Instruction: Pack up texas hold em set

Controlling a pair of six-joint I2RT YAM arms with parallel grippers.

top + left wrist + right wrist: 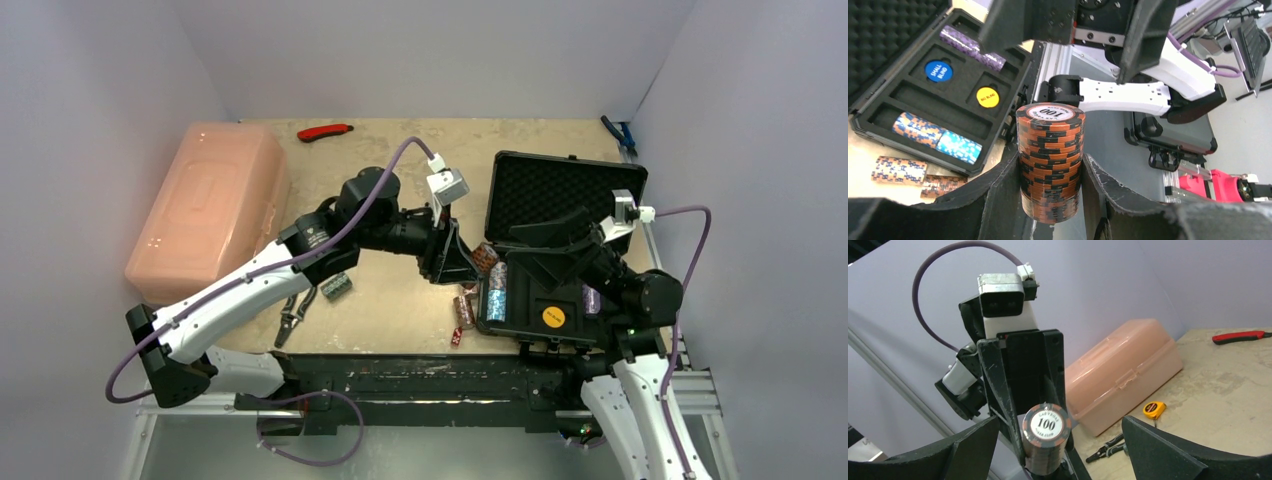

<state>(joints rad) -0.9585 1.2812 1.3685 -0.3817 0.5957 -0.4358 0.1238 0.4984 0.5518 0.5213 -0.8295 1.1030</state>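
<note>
Left wrist view gives us the plainest look: the left gripper (1049, 175) has its fingers clamped on an orange-and-black chip stack (1050, 135), its top chip marked 100. The stack is held off the bench (400, 310), just beside the left edge of the open black briefcase (560, 190). The right gripper (1060, 422) faces that stack with fingers spread wide, touching nothing. We see the case at the bench's right side. Its foam tray holds a blue disc (938, 71), a yellow disc (987, 97) and rows of chips (935, 136). Loose chips (898, 170) lie on the bench beside it.
</note>
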